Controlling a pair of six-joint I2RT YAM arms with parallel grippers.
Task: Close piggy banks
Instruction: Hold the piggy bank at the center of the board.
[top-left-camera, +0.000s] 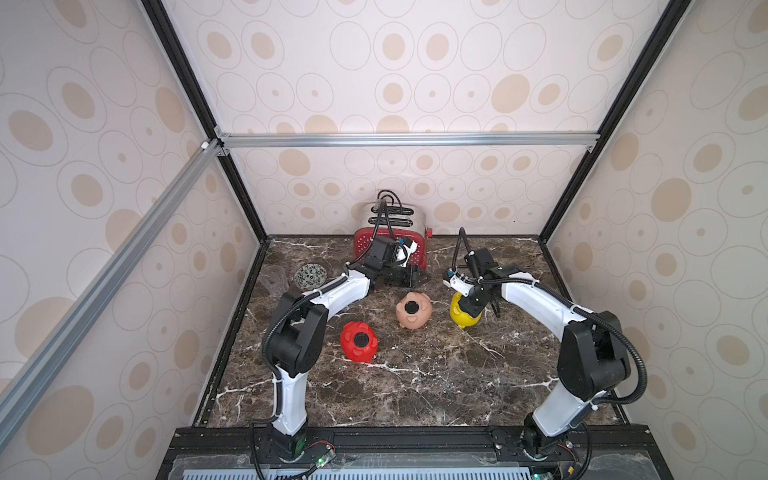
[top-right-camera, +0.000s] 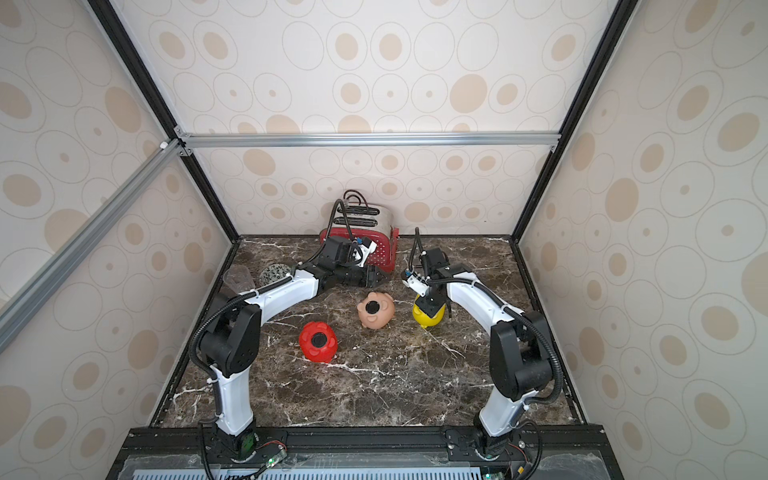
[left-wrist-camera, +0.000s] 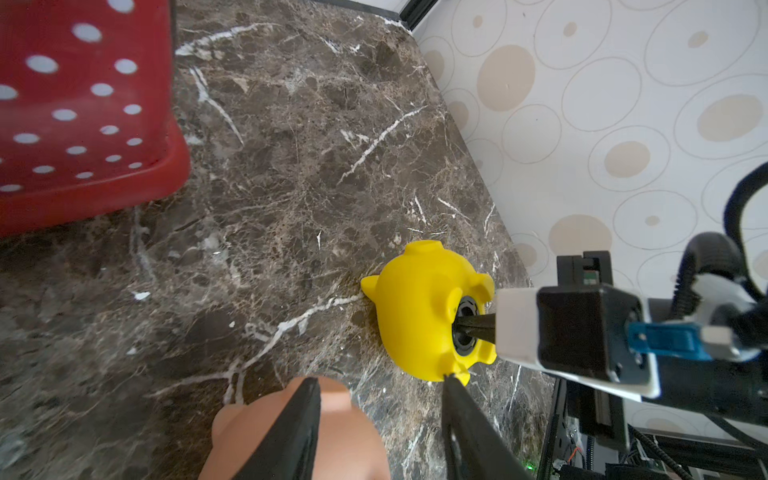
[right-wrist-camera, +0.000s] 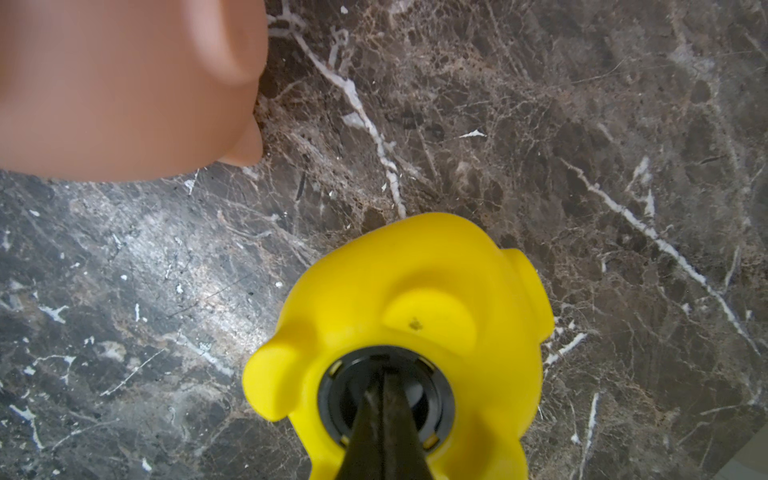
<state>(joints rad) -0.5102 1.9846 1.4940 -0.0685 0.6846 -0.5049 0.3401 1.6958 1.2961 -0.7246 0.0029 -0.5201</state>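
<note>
**Yellow pig (top-left-camera: 459, 319) is engaged from straight above by the right gripper (right-wrist-camera: 384, 386); that arm is nearer.**
On the table (top-left-camera: 415, 382) the pigs are laid belly-up: yellow at 3 o'clock of the peach pig (top-left-camera: 415, 321), red pig (top-left-camera: 349, 338) at 8 o'clock. The left gripper (left-wrist-camera: 378, 378) is held parted and empty at 12 o'clock of the peach pig. The right fingers are clenched, tips set in the black plug (right-wrist-camera: 340, 390); a pinched tab cannot be confirmed.
</note>
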